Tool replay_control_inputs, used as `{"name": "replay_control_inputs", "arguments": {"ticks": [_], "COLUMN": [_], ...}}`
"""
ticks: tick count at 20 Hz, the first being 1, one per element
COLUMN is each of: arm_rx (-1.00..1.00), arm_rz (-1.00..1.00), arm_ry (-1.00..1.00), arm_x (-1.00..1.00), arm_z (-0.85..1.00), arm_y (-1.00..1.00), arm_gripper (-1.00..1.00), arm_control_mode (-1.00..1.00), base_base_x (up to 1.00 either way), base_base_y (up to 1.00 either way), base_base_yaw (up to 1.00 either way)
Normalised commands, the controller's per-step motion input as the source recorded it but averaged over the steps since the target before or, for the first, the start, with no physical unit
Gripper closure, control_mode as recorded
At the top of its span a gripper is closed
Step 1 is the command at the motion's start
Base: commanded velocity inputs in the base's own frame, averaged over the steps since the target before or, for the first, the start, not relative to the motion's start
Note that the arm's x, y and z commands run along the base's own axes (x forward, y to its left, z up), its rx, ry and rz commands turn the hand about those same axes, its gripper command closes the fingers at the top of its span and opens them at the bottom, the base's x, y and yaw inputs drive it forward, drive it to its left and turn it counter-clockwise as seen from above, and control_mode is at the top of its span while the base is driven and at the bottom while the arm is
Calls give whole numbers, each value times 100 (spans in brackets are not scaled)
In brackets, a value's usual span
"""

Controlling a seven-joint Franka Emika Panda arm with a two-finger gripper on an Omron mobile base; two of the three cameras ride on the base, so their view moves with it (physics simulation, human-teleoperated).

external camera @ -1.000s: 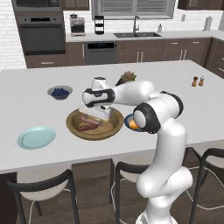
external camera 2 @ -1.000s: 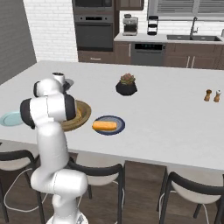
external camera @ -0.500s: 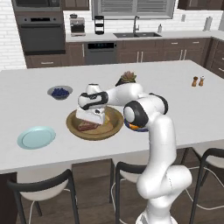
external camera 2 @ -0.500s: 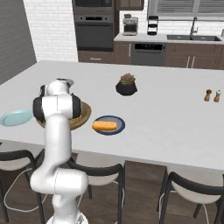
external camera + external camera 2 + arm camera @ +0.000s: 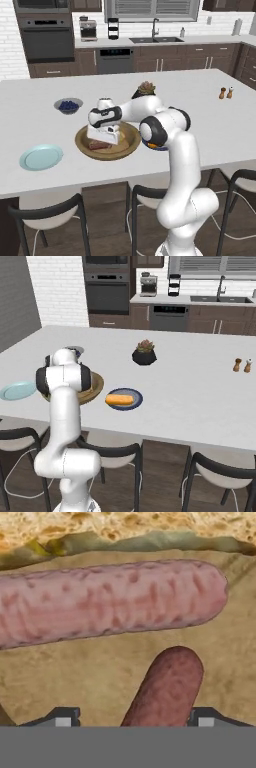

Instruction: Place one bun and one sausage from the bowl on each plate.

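Left base view: the white arm reaches toward the left of the frame and holds the claw point(image 5: 104, 134) low inside the wooden bowl point(image 5: 128, 146), which sits on the tabletop point(image 5: 210, 125) at frame centre; a dark sausage point(image 5: 99, 145) lies in the bowl just below the claw. The pale light-blue plate point(image 5: 41, 157) lies bare at lower left, well apart from the bowl. Right base view: the navy plate point(image 5: 136, 401) at centre carries one bun point(image 5: 119, 400), with no sausage visible beside it. Hand view: the two finger tips point(image 5: 62, 718) stand apart at the bottom corners, and the rounded end of the darker sausage point(image 5: 167, 687) rises between them; no contact with either pad can be made out. A second, paler sausage point(image 5: 107, 603) lies crosswise just above it, and the crust of a bun point(image 5: 125, 527) fills the upper edge. Judged from this layout, the step in hand is the grasp of a sausage, with most of the task outstanding. Risks: the claw straddles only the end of the darker sausage, so closing there may let it pivot or slip out on lifting; the nearness of the paler sausage means a deeper approach could nudge it or pinch both; and the sausage must go to a plate lacking one.
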Motion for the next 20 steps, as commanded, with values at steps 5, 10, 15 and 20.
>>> {"name": "replay_control_inputs", "arguments": {"ticks": [5, 10, 15, 20], "arm_rx": [0, 0, 0, -2], "arm_rz": [-3, -15, -30, -26], "arm_ry": [-7, -15, -1, -3], "arm_x": [-14, -70, -84, -63], "arm_z": [23, 98, 95, 67], "arm_y": [-11, -86, -100, -100], "arm_gripper": [100, 100, 100, 100], "arm_control_mode": [-100, -100, -100, -100], "base_base_x": [0, 0, 0, 0], "base_base_y": [0, 0, 0, 0], "base_base_yaw": [0, 0, 0, 0]}}
